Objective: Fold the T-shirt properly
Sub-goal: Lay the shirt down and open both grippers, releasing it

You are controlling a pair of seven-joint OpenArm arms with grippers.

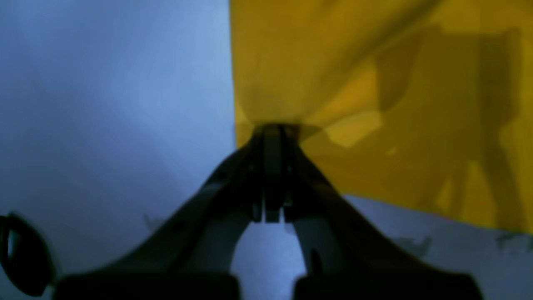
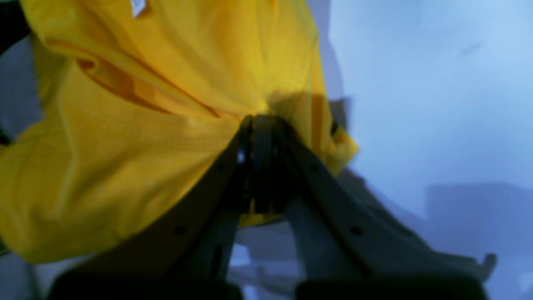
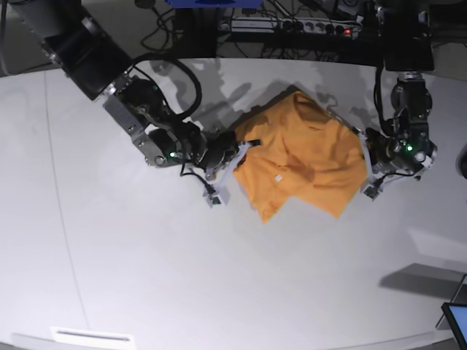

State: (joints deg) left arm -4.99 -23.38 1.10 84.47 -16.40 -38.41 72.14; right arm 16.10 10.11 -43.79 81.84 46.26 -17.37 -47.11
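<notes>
The orange-yellow T-shirt (image 3: 303, 157) lies rumpled on the white desk (image 3: 146, 277) between the two arms. The left tool (image 1: 272, 127) is pinched onto the cloth's edge — the right tool (image 2: 262, 121) likewise clamps a bunched fold near the small white tag (image 2: 137, 6).

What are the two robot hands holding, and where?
Both hold the T-shirt at opposite side edges: left gripper, right gripper.

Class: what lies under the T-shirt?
Only the white table shows around the T-shirt. Anything beneath is hidden by cloth. Left gripper and right gripper pinch its opposite edges.
</notes>
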